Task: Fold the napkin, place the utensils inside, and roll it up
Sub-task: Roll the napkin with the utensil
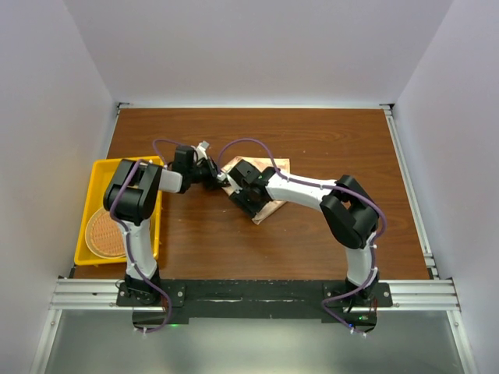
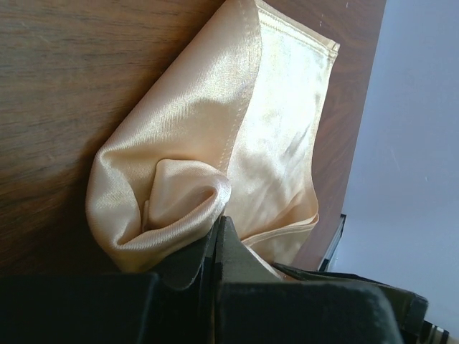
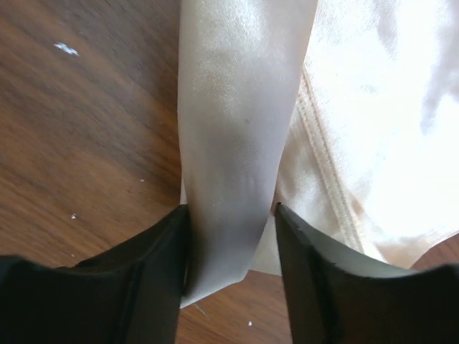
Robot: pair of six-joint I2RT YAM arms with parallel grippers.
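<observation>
Across the whole floor, a brown wooden table (image 1: pixel 312 234). At its 9 o'clock edge, a yellow tray (image 1: pixel 97 167). At the table centre lies the napkin (image 2: pixel 280 107), peach and shiny, folded flat at one side and rolled at the other (the rolled end bunches into a loose loop). Inside the tray, a round wicker mat (image 1: pixel 105 234). From 9 o'clock of the cloth, the left gripper (image 2: pixel 219 236), pressed together, pinching that bunched end. From 4 o'clock, the right gripper (image 3: pixel 231 215), fingers open on both sides of the narrow roll, not yet clasping it.
</observation>
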